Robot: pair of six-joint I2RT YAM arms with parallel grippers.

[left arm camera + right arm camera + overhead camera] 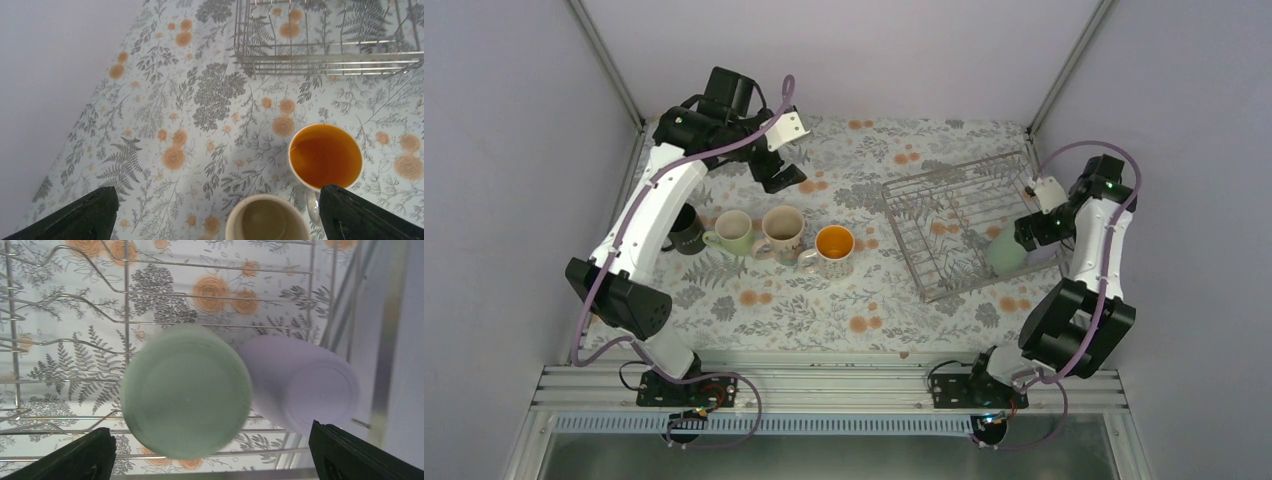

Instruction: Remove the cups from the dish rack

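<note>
Green tumbler [185, 395] under splayed right gripper [212, 452]

Our left arm [649, 215] rises from its base at the lower left of the top view and stretches toward the upper left. It folds at the elbow there, so the left gripper [782, 176] points down and rightward. Its jaws stand wide apart, with the dark fingers [75, 217] in the bottom corners of its wrist view. Our right arm [1089, 250] folds tightly at the right edge. The right gripper [1022, 240] points left and down, its jaws equally spread.
</note>
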